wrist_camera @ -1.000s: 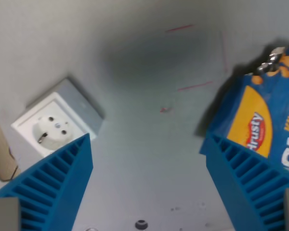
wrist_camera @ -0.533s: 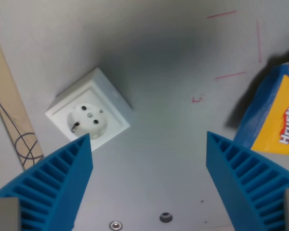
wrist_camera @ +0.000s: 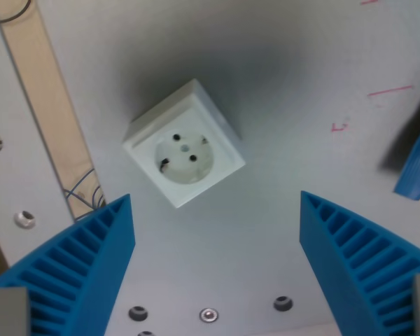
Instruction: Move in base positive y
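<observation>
the blue ribbed gripper [wrist_camera: 215,269] hangs released, holding nothing, above the grey table [wrist_camera: 280,175]. the white square wall socket [wrist_camera: 184,152] lies between and beyond its jaws. a good sideways move likely needs constant height, clearing the socket's raised edge.

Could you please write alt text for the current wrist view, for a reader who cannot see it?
A white socket box sits on a grey table, seen from above between the open end effector's two blue ribbed fingers. A wooden strip runs along the wrist view's left; a blue package corner shows at the right edge.
</observation>
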`<action>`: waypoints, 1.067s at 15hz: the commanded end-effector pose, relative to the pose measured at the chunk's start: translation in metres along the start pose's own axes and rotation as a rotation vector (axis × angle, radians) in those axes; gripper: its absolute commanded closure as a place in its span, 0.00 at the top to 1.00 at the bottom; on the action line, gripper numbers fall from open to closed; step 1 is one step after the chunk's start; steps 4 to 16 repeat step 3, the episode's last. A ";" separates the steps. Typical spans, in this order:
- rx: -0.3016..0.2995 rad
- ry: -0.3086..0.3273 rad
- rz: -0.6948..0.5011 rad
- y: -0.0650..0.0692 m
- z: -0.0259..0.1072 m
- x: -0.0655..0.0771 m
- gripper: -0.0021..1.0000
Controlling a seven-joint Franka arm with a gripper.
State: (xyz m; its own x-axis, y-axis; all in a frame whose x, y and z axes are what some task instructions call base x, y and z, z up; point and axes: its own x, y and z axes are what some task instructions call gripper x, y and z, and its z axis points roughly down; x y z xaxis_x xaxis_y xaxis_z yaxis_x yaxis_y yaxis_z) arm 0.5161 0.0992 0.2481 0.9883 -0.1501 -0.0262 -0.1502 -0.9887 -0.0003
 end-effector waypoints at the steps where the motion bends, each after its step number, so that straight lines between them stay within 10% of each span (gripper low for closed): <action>1: -0.006 0.013 0.021 -0.011 -0.002 -0.007 1.00; 16: -0.006 0.013 0.021 -0.022 -0.002 -0.009 1.00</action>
